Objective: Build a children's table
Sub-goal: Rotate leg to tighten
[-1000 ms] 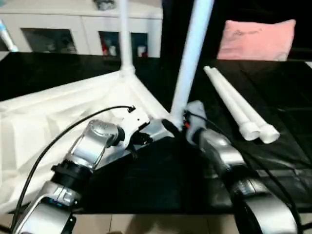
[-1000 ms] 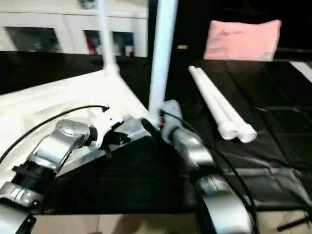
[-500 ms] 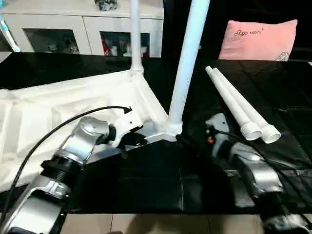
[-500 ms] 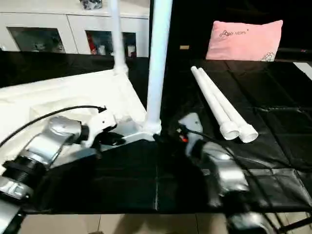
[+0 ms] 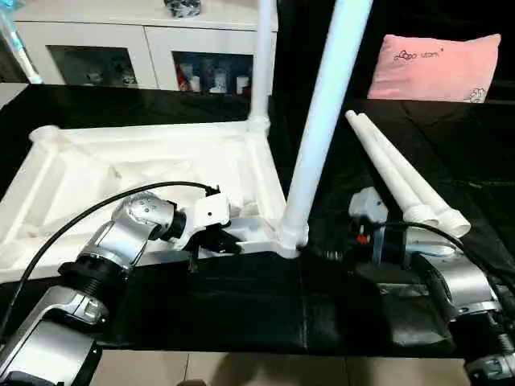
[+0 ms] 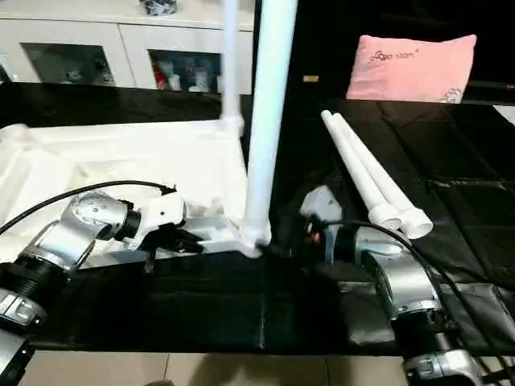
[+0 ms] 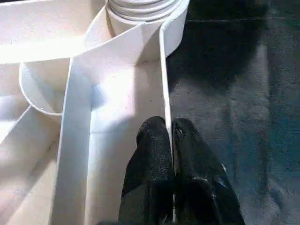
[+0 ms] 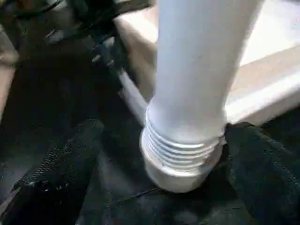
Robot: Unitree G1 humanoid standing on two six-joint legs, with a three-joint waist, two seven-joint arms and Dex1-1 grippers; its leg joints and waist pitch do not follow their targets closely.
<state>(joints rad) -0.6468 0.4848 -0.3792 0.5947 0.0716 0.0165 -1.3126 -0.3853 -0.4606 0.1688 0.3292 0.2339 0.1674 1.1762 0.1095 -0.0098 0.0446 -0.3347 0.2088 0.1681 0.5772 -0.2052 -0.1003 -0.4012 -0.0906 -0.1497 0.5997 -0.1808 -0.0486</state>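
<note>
Currently the tabletop (image 5: 145,173) lies upside down on the black-covered counter (image 5: 451,153), ribbed underside up, toward the counter's left side. Two legs stand upright in its corner sockets: the far leg (image 5: 262,56) at the corner nearer the cabinet, and the near leg (image 5: 322,121) at the corner closest to the counter's front edge, its threaded base (image 8: 180,154) seated in the round socket (image 7: 140,11).

The left end effector (image 7: 171,164) is clenched on the thin outer wall of the tabletop's near rim, one black finger (image 7: 150,159) inside the wall and the other outside it, just beside the socket that holds the near leg. A black cable arcs from the left forearm (image 5: 129,237) over the tabletop.

The right end effector (image 8: 180,187) is released, its two fingers spread wide on either side of the near leg's threaded base; the fingers look clear of it. In the head views it is held above the counter just right of that corner.

Two loose legs (image 5: 398,177) lie side by side, touching, on the counter's right half, well apart from the tabletop, their wide ends toward the front edge. A pink pillow (image 5: 438,56) rests at the counter's far right, and a white glass-door cabinet (image 5: 137,48) stands behind the far edge.
</note>
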